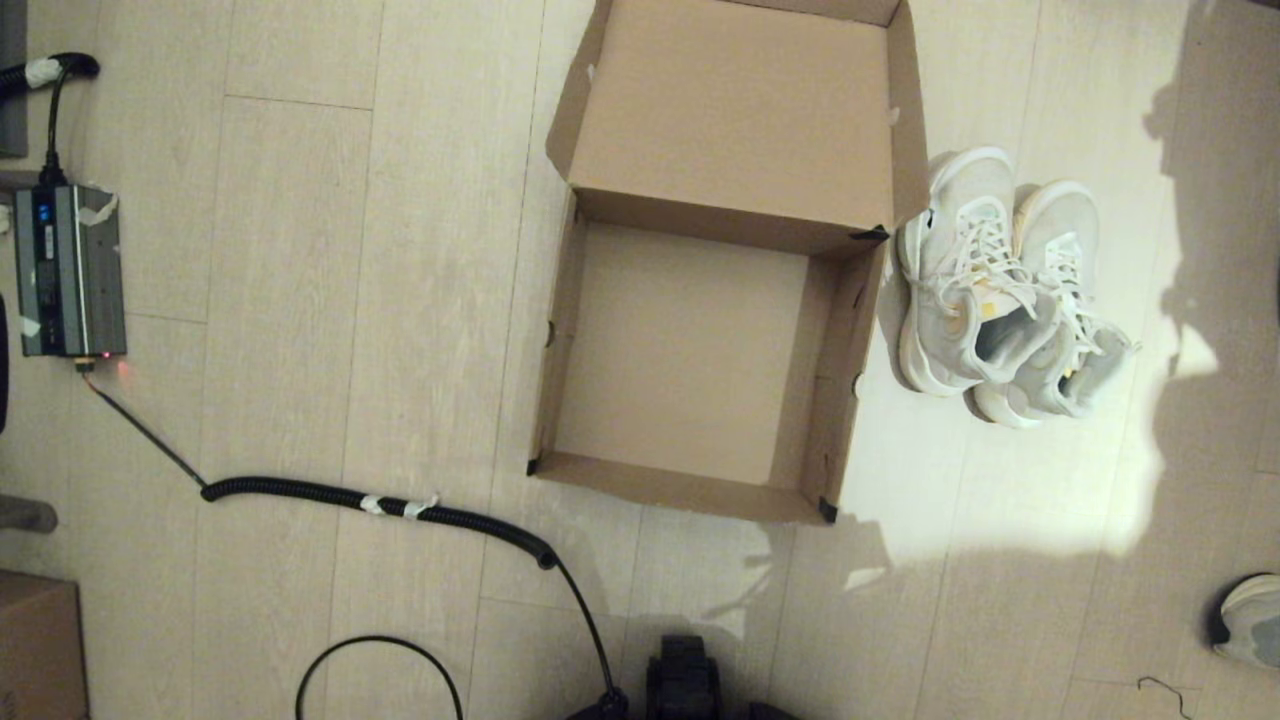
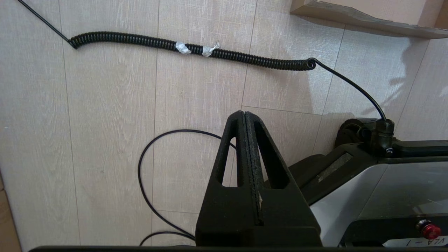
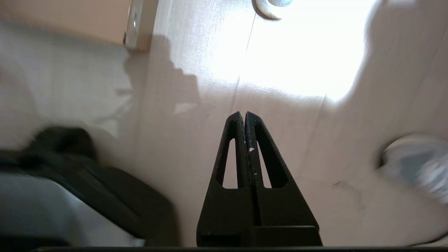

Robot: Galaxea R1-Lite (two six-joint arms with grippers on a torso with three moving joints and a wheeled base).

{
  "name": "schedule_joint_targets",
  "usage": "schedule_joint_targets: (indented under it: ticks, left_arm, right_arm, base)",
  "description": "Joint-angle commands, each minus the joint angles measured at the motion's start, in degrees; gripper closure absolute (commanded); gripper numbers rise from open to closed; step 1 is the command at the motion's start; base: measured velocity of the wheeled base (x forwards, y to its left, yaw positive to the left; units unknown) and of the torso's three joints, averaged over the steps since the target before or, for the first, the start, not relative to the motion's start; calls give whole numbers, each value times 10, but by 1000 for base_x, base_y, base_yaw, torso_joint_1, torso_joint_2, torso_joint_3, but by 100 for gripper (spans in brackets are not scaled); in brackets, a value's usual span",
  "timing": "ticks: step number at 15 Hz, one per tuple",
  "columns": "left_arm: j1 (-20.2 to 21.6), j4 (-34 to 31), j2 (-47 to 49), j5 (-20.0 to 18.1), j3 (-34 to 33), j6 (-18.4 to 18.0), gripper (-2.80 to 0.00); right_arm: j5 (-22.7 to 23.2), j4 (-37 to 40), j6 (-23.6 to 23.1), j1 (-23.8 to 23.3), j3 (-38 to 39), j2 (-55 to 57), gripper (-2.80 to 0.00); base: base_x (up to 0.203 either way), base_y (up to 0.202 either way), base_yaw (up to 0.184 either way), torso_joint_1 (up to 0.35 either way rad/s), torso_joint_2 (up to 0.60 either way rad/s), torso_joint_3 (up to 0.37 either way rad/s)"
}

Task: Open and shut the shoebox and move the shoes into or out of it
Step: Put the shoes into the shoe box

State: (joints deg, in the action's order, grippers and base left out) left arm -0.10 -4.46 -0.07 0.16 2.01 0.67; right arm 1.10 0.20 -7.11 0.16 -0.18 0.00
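Each pincer is matte black: the left pincer and right pincer share two tapering triangular fingers with long cut-out slots and rough inner pads. The base beside the left one is glossy white trimmed in black, with a red button and a black cable fitting.

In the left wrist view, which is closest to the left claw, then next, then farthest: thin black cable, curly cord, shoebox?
1. Thin black cable, looping on the floor beside the shut left claw.
2. Curly cord, stretched across the floor beyond.
3. Shoebox, farthest, at the frame's edge.
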Motion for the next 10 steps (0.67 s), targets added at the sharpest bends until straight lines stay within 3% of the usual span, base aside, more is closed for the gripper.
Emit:
schedule_joint_targets:
  ticks: [1, 4, 9, 10]
  left_arm:
    - [0, 0, 0, 0, 0, 0, 0]
    - [0, 1, 0, 0, 0, 0, 0]
    - [0, 2, 0, 0, -1, 1, 0]
    - [0, 2, 0, 0, -1, 0, 0]
  right_arm:
    - [1, -2, -34, 0, -20, 2, 0]
    - [2, 18, -11, 0, -151, 90, 0]
    - [4, 13, 69, 1, -348, 516, 0]
    - [5, -6, 80, 1, -371, 595, -280]
  base:
    - [0, 0, 0, 0, 0, 0]
    - [0, 0, 0, 0, 0, 0]
    - [0, 0, 0, 0, 0, 0]
    - [0, 0, 0, 0, 0, 0]
